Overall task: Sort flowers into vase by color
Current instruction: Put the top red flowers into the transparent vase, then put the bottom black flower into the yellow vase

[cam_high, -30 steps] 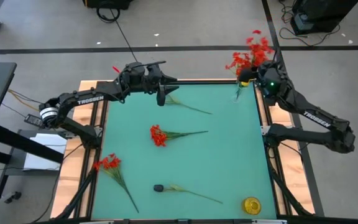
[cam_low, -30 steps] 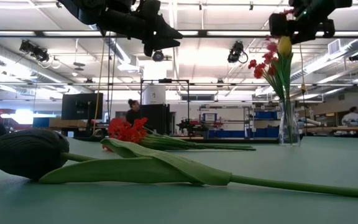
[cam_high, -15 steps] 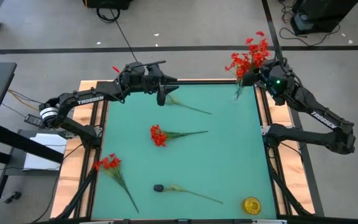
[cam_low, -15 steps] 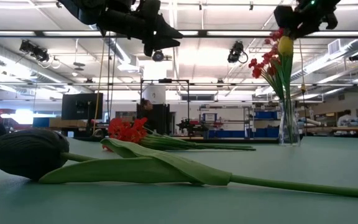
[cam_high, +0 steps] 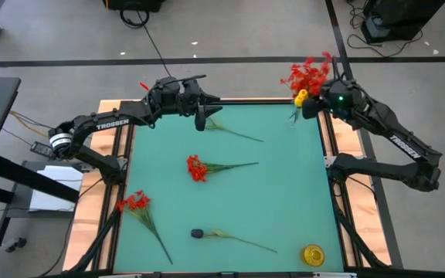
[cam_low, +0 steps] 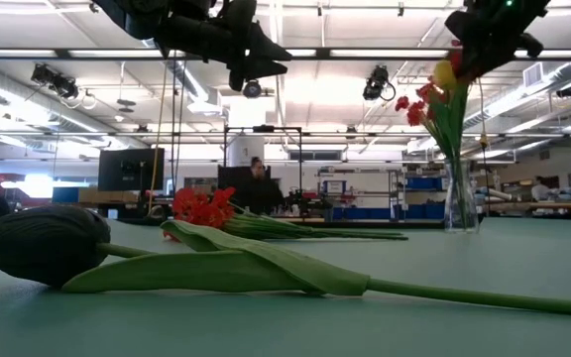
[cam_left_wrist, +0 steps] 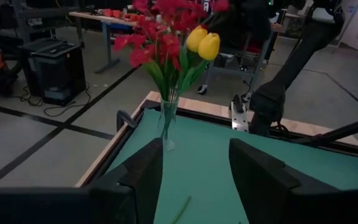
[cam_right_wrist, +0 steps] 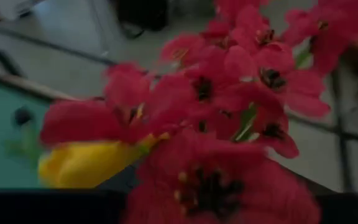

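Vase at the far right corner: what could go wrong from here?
1. The vase is slim, stands near the table edge and holds a tall, top-heavy bunch; the right pincer right beside the blooms could tip it.
2. Yellow tulips sit among red ones, so colours look mixed.

The right gripper (cam_high: 312,106) at the table's 1 o'clock corner sits against the blooms, so from above its fingers cannot be made out; in the low view (cam_low: 476,50) the picture's top edge cuts its arm. In the right wrist view the red flowers (cam_right_wrist: 229,106) fill the picture, blurred, and hide the vase; a yellow bloom (cam_right_wrist: 89,163) is partly covered by them. The left gripper (cam_low: 251,61) is cut by the low view's top edge. The yellow object (cam_high: 313,254) at 5 o'clock is too small to identify.
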Available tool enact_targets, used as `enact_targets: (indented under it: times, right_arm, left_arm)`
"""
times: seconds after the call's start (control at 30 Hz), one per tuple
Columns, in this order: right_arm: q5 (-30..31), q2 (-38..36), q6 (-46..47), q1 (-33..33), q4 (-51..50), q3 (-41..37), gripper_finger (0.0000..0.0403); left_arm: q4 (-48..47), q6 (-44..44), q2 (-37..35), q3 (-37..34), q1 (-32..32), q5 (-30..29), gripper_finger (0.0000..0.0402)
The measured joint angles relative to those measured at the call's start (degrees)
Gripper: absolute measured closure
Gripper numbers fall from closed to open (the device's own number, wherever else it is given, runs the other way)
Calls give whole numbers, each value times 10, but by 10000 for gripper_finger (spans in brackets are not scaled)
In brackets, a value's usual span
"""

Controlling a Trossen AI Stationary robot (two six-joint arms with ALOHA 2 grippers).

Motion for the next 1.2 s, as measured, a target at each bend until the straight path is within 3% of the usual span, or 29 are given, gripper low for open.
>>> enact_targets:
  times: [0.1, 0.37, 0.7, 0.8, 0.93, 1.07, 1.13, 1.2]
  right_arm:
    - [-31, 9, 27, -10, -42, 26, 233]
    - [-39, 48, 46, -48, -173, 123, 223]
    - [-152, 79, 26, -63, -213, 190, 184]
    - [-130, 78, 28, -63, -226, 216, 170]
    - [-49, 78, 24, -63, -252, 256, 154]
    - [-43, 75, 23, -64, -236, 278, 145]
    - [-81, 75, 16, -64, -212, 284, 143]
    - [-158, 75, 12, -64, -174, 285, 144]
  left_arm:
    - [1, -3, 0, 0, 0, 0, 212]
    - [1, -16, 0, 0, 0, 0, 212]
    - [2, -26, 0, 0, 0, 0, 212]
    - [-2, -34, 0, 0, 0, 0, 212]
    - [-17, -35, 0, 0, 0, 0, 212]
    - [-24, -35, 0, 0, 0, 0, 212]
    - [-26, -35, 0, 0, 0, 0, 212]
    - [-25, -36, 0, 0, 0, 0, 212]
